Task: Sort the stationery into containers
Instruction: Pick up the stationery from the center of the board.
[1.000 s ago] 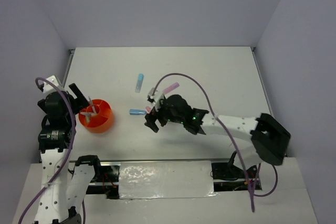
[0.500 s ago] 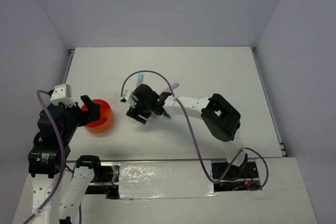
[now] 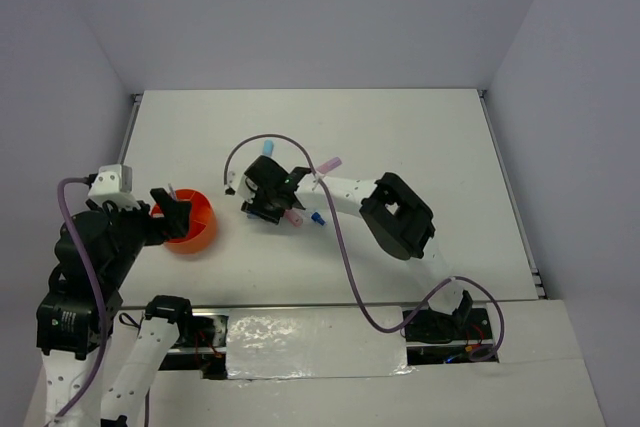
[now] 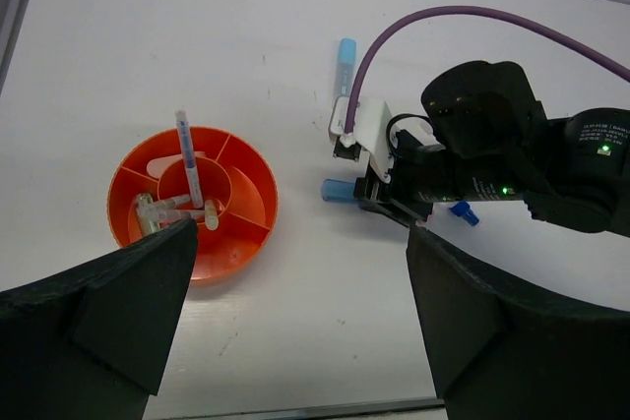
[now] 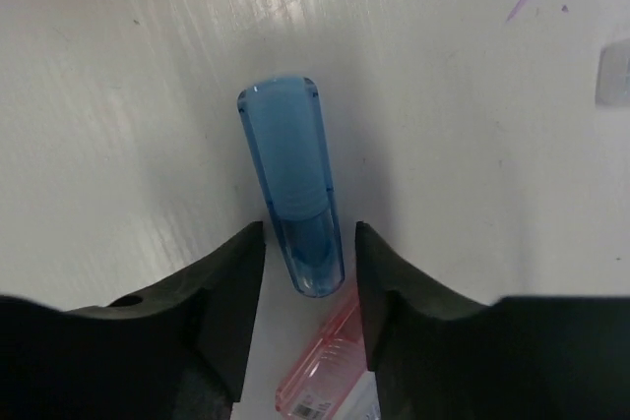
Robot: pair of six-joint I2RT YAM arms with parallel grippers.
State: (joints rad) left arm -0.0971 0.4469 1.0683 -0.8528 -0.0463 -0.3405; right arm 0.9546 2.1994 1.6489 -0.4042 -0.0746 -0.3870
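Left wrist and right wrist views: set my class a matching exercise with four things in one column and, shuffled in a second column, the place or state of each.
Column A
1. orange cup
2. left gripper
3. light blue piece in the right wrist view
4. dark blue cap

Column B
a. wide open, nothing between its fingers
b. lying between the fingers of the right gripper
c. has a pen standing in its middle compartment
d. loose on the table, held by nothing

Pairs: 1-c, 2-a, 3-b, 4-d
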